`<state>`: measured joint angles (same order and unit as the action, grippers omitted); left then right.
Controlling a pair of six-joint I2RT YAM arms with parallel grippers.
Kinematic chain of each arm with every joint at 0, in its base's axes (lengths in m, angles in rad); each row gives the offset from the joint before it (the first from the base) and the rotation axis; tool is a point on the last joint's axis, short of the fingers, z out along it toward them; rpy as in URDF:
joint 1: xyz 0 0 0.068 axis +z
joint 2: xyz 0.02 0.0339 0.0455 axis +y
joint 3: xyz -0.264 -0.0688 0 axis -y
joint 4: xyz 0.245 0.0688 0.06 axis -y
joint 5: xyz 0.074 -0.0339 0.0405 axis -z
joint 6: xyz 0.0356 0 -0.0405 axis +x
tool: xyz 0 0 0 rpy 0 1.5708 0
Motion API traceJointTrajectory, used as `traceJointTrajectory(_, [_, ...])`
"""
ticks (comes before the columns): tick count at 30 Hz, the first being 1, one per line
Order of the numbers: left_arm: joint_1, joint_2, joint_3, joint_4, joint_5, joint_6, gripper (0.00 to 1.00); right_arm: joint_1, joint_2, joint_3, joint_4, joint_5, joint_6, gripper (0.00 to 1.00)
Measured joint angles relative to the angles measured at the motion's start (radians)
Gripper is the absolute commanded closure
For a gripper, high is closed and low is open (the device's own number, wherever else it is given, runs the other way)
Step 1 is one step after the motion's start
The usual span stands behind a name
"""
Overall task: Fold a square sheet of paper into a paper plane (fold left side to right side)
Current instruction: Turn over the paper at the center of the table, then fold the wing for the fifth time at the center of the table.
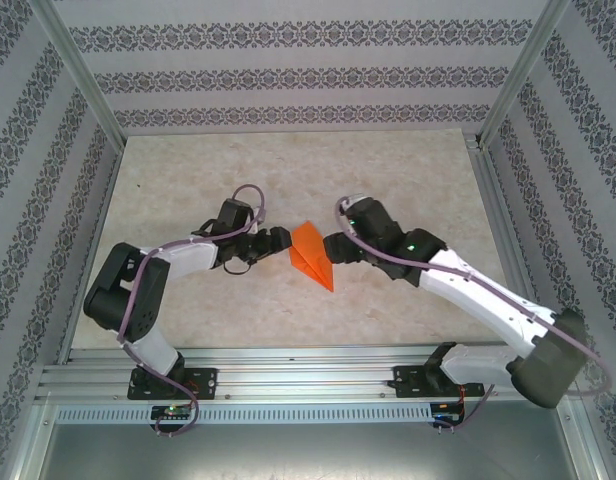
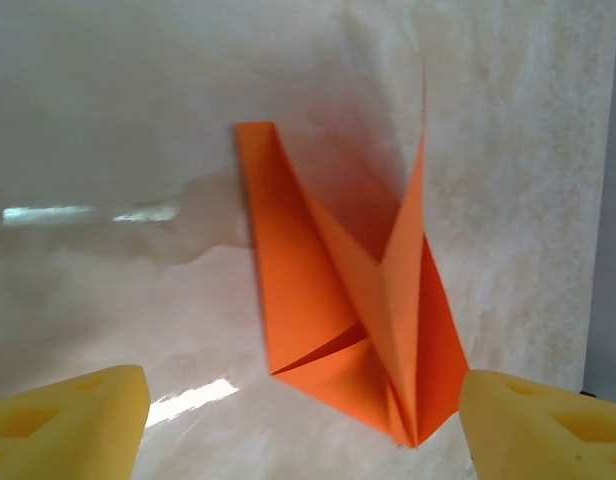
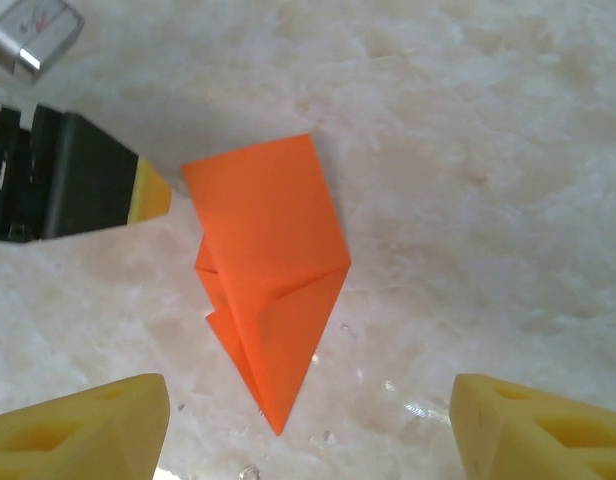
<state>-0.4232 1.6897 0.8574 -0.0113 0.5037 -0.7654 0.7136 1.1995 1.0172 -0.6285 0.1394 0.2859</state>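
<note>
The right arm's fingers (image 3: 78, 430) stood spread wide apart. Just beyond the gap between them, the orange paper plane (image 3: 273, 270) lay on the pale counter (image 3: 468, 150), point toward them. The left arm's yellow-tipped finger (image 3: 148, 195) sat just beside its far-left corner.

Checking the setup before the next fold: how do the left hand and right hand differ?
The left hand sits left of the paper, pointing right; the right hand sits right of it, pointing left. The paper's near point lies by one left-hand finger, but midway between the right hand's fingers. Both are open, holding nothing.
</note>
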Motion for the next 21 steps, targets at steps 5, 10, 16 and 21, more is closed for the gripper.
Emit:
traceJointTrajectory(5, [-0.039,0.105,0.101,0.047,0.015,-0.028,0.39,-0.180,-0.052,-0.147,0.162,-0.226,0.005,0.23])
traceJointTrajectory(10, [-0.044,0.180,0.163,0.078,0.044,-0.032,0.69,-0.339,-0.036,-0.238,0.326,-0.502,0.011,0.26])
traceJointTrajectory(16, [-0.044,0.198,0.199,0.078,0.120,0.060,0.93,-0.474,0.081,-0.286,0.482,-0.776,0.020,0.31])
traceJointTrajectory(21, [-0.042,0.172,0.196,0.070,0.193,0.163,1.00,-0.473,0.196,-0.285,0.539,-0.877,-0.012,0.31])
